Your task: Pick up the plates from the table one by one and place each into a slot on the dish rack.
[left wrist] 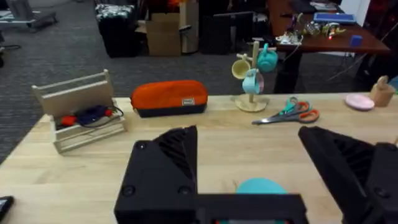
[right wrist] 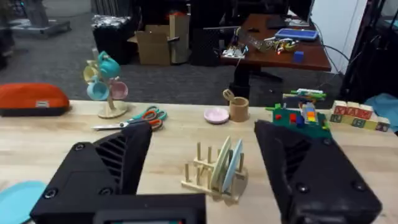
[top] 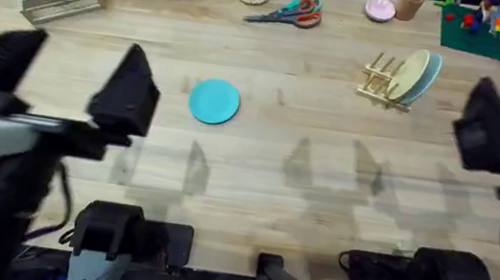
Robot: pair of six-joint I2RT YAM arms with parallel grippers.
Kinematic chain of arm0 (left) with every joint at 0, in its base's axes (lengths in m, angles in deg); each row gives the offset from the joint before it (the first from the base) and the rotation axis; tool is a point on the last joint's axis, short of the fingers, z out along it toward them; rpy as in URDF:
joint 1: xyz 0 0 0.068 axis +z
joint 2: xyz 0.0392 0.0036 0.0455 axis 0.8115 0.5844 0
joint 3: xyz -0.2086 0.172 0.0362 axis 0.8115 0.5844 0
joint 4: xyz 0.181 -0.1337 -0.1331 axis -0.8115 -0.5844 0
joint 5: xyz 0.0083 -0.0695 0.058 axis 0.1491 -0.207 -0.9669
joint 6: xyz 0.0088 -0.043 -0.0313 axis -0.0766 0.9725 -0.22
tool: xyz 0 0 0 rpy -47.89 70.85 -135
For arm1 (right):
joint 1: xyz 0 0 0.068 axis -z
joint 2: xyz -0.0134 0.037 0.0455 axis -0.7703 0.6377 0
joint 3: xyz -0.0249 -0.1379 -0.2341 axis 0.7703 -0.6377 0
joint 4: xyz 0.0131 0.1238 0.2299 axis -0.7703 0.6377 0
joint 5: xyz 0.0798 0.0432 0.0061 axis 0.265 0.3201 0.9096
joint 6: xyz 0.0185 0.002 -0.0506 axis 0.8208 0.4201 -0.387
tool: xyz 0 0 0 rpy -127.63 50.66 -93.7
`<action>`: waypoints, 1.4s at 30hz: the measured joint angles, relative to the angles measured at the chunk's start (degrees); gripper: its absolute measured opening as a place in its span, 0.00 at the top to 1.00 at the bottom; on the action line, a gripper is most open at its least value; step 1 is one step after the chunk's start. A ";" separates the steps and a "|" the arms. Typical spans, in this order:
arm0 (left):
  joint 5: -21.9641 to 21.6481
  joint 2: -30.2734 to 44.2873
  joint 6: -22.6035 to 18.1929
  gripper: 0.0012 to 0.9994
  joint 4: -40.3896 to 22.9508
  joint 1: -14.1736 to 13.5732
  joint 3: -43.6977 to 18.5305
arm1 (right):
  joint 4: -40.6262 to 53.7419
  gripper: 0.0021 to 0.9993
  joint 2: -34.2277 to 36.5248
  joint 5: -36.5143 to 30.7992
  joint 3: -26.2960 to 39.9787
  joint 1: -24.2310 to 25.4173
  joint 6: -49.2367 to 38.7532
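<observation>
Left gripper (top: 130, 95) hangs open, empty, at the table's (top: 265, 176) left side; the teal-blue plate (top: 214, 100) lies flat just to its right, nearest this arm. Farther right, the dish rack (top: 388, 81) holds two plates upright. Right gripper (right wrist: 205, 168) likewise open, facing the rack

Grey carpet floor (left wrist: 56, 56) beyond; cardboard box (left wrist: 165, 31) beside dark cabinets; reddish-brown desk (right wrist: 280, 53) strewn with electronics.

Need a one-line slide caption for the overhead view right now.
Two plates stand in the dish rack; a teal-blue plate lies flat on the table, both grippers open.
</observation>
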 joint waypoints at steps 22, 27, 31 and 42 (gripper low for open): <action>3.20 43.43 -0.14 0.01 -42.64 0.01 -49.82 | 39.38 0.01 36.11 0.39 41.48 0.00 0.00; 5.01 52.32 -0.14 0.01 -48.00 0.02 -56.02 | 46.91 0.00 44.55 0.39 48.86 0.00 0.00; 5.87 57.48 -0.14 0.01 -49.12 0.00 -58.27 | 52.50 0.00 50.55 0.39 53.50 0.00 0.00; 6.10 60.86 -0.16 0.01 -49.19 0.02 -58.36 | 54.01 0.00 59.24 0.39 55.88 0.00 0.00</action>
